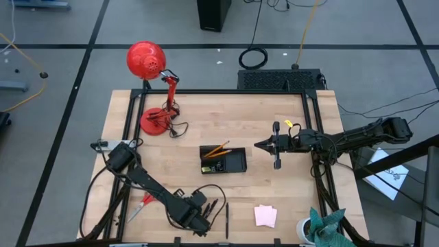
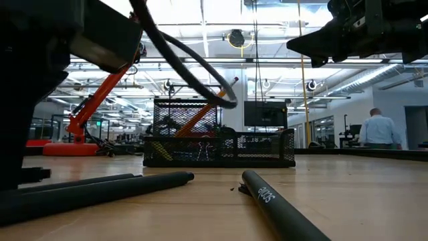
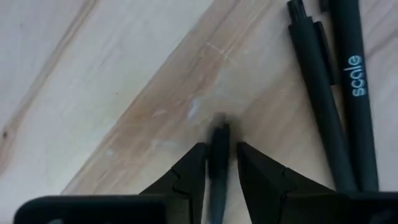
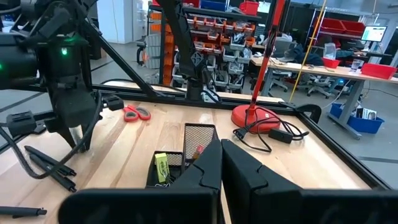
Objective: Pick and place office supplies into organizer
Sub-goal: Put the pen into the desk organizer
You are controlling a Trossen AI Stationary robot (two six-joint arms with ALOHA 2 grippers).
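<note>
My left gripper (image 1: 199, 221) points down near the table's near edge, part open around a thin dark pen (image 3: 219, 146). Two more pens (image 3: 314, 87) (image 3: 357, 93) lie side by side on the wood beside it, and another pen (image 1: 227, 219) lies to its right. Red-handled scissors (image 1: 140, 204) lie to its left. The black organizer (image 1: 236, 165) stands mid-table with orange pencils (image 1: 218, 149) and a yellow-green piece (image 4: 161, 167) in it. A pink sticky-note pad (image 1: 265, 216) lies near the front. My right gripper (image 1: 259, 145) waits shut, level, right of the organizer. My left gripper has the pen between its two fingers (image 3: 189, 174), which come from above, pointing down. The pen runs across the fingers, and one end (image 3: 221, 127) sticks out just past them. The gripper's body hides the rest, and I cannot tell whether the pen touches the table.
A red desk lamp (image 1: 154, 120) with its cord stands at the far left. A white cup with teal stuffing (image 1: 322, 230) sits at the near right corner. Black frame rails (image 1: 130, 116) run along the table's sides. Bare wood lies between the organizer and the pens.
</note>
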